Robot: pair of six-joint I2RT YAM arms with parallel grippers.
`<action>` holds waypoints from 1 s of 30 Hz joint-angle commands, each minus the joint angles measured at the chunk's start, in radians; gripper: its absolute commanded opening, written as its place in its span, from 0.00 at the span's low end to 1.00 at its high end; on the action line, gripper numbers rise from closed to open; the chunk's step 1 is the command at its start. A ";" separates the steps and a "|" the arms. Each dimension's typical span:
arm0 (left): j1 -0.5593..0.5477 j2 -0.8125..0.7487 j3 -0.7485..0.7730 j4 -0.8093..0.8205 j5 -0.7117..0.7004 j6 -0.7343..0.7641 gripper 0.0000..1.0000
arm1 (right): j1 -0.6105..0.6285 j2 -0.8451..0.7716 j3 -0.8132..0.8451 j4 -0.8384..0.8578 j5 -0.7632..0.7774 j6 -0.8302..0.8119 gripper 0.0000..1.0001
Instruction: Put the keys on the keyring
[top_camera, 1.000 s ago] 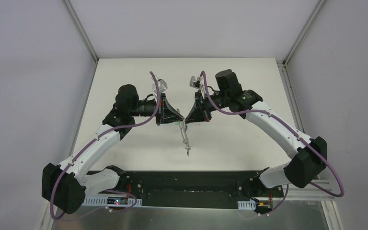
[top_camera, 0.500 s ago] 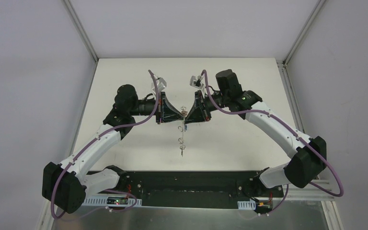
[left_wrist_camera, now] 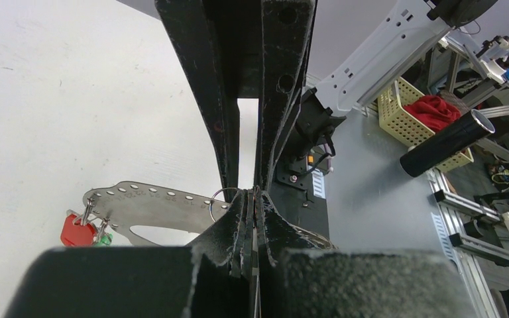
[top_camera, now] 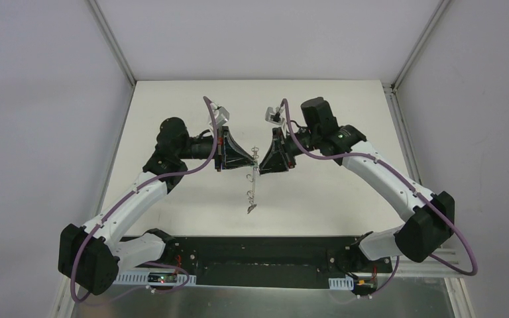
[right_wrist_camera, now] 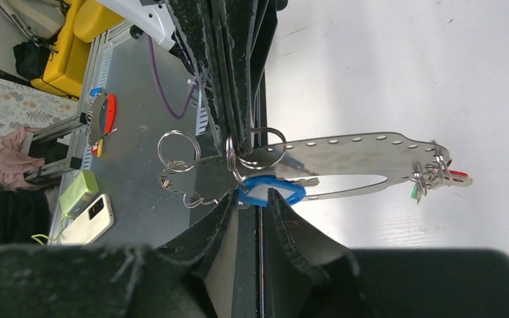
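The keyring (left_wrist_camera: 152,197) is a flat silver loop with a row of small holes. My left gripper (left_wrist_camera: 255,193) is shut on its near end, and it hangs down from the tips in the top view (top_camera: 252,192). A red tag (left_wrist_camera: 74,232) and a green tag (left_wrist_camera: 103,236) dangle at its far end. In the right wrist view the keyring (right_wrist_camera: 364,142) lies sideways. The blue-tagged key (right_wrist_camera: 265,190) sits between the fingertips of my right gripper (right_wrist_camera: 260,199), which is opening, with a small gap. Both grippers meet tip to tip above the table (top_camera: 257,162).
Small split rings (right_wrist_camera: 175,147) hang from the keyring's gripped end. The white table (top_camera: 172,106) has grey walls around it and a black base rail (top_camera: 258,255) at its near edge. Off the table lie a phone (right_wrist_camera: 89,218) and a basket (left_wrist_camera: 417,116).
My right gripper has drawn back slightly to the right, away from the left one. The hanging keyring has swung from slanting right to hanging nearly straight down.
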 commanded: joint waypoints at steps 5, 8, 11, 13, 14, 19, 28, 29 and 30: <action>0.011 -0.013 -0.007 0.113 0.028 -0.037 0.00 | -0.021 -0.066 0.085 -0.033 -0.041 -0.036 0.27; 0.011 -0.012 -0.010 0.112 0.019 -0.046 0.00 | -0.020 -0.063 0.098 -0.029 -0.048 -0.022 0.30; 0.011 -0.012 -0.010 0.111 0.011 -0.055 0.00 | -0.020 -0.058 0.098 -0.009 -0.060 0.006 0.30; 0.011 -0.009 -0.010 0.113 0.007 -0.060 0.00 | -0.020 -0.054 0.095 0.008 -0.067 0.023 0.30; 0.011 -0.009 -0.010 0.114 0.004 -0.063 0.00 | -0.020 -0.051 0.092 0.016 -0.068 0.031 0.29; 0.011 -0.006 -0.012 0.121 -0.003 -0.072 0.00 | -0.012 -0.033 0.093 0.040 -0.077 0.058 0.26; 0.011 -0.001 -0.015 0.121 -0.010 -0.074 0.00 | 0.013 0.000 0.099 0.040 -0.073 0.060 0.21; 0.011 -0.002 -0.016 0.122 -0.010 -0.074 0.00 | 0.015 0.002 0.097 0.040 -0.071 0.059 0.21; 0.011 -0.002 -0.016 0.122 -0.010 -0.074 0.00 | 0.016 0.005 0.097 0.040 -0.068 0.057 0.21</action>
